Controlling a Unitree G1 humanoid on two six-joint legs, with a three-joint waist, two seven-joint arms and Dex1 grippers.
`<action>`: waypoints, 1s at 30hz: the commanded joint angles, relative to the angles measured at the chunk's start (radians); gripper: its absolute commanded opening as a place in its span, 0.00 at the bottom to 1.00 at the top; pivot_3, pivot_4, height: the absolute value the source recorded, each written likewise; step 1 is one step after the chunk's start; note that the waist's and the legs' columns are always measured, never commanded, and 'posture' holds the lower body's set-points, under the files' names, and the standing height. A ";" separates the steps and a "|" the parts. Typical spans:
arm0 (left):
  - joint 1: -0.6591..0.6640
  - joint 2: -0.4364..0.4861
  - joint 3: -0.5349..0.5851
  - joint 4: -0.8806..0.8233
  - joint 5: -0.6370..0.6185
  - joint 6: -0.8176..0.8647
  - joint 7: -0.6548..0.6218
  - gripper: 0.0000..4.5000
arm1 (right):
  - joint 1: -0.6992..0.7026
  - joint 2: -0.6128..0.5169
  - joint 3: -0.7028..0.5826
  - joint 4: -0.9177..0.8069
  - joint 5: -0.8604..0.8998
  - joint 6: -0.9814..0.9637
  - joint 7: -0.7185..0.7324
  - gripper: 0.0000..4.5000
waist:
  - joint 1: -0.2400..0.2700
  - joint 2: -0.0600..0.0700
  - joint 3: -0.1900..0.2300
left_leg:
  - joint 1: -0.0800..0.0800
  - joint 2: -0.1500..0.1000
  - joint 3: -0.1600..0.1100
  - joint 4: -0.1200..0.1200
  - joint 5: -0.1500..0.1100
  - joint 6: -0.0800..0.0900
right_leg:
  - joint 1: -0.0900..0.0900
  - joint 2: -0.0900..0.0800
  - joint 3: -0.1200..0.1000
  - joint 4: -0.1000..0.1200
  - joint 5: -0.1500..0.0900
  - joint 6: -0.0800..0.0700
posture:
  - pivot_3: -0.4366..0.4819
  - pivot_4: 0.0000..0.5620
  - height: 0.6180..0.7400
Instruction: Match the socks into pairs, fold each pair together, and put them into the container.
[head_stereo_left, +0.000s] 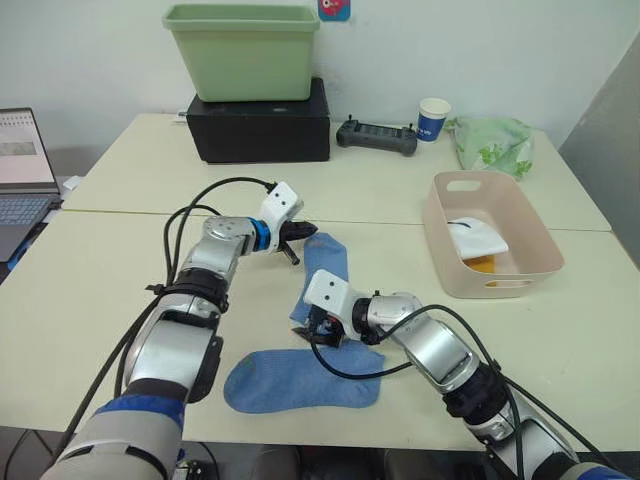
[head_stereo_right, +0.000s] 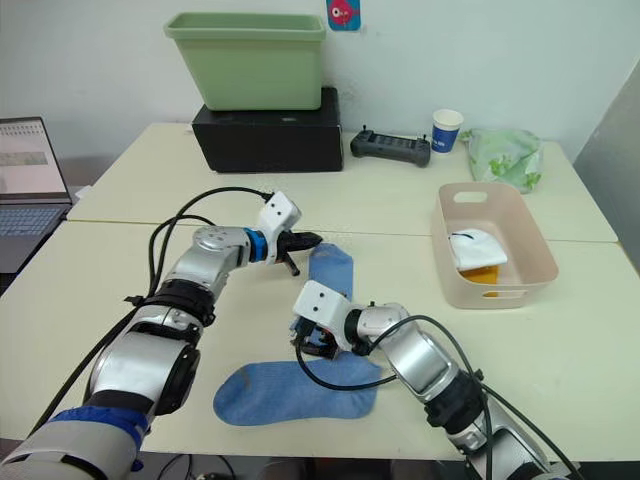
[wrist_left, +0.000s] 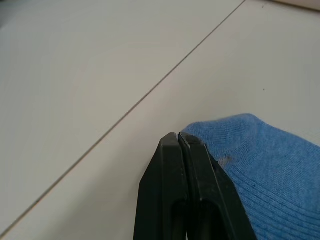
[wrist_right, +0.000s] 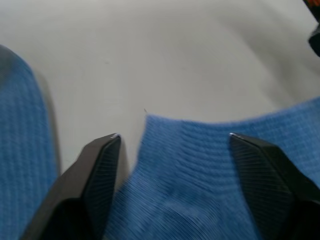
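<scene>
So we're on the blue pair now. The pink container (head_stereo_left: 545, 268) near the right edge of the counter (head_stereo_left: 100, 300) already has a white sock (head_stereo_left: 478, 238) and something mustard-yellow (head_stereo_left: 482, 263) tucked under it, so I'd guess two pairs are done.

One blue sock (head_stereo_left: 300, 382) lies flat near the front edge. The other blue sock (head_stereo_left: 328, 262) stretches from it toward the middle of the counter.

The left gripper (wrist_left: 184, 142) has its fingers clenched tight, right at that second sock's far end, but not pinching the edge of the fabric. The right gripper (wrist_right: 174, 141) has its fingers spread wide, straddling the sock's cuff without gripping yet.

Next move, I reckon: the right closes on the cuff and the left on the far end, then both carry this sock over the flat one to line them up.
</scene>
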 joint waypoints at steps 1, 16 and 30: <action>-0.039 -0.022 -0.001 0.063 0.035 -0.016 0.001 0.00 | -0.026 0.004 -0.013 -0.019 -0.011 0.005 -0.010 0.49 | 0.000 0.000 0.000 | 0.000 0.000 -0.001 0.000 0.000 0.000 | 0.000 0.000 -0.001 0.000 0.000 0.000 | 0.48 0.27 0.92; -0.033 -0.030 0.087 0.091 0.014 0.062 -0.040 0.00 | -0.035 -0.056 -0.024 -0.095 0.004 0.009 0.040 0.01 | 0.000 0.000 0.000 | 0.000 0.000 -0.001 0.001 0.000 0.000 | 0.001 0.000 -0.001 0.001 0.000 0.000 | 0.48 0.27 0.92; 0.070 -0.003 0.179 -0.127 -0.063 0.096 -0.013 0.14 | -0.033 -0.113 -0.025 -0.101 -0.006 -0.058 0.076 0.00 | 0.000 0.000 0.000 | 0.000 0.000 -0.002 0.001 0.000 0.000 | 0.001 0.000 -0.002 0.002 0.000 -0.001 | 0.48 0.27 0.92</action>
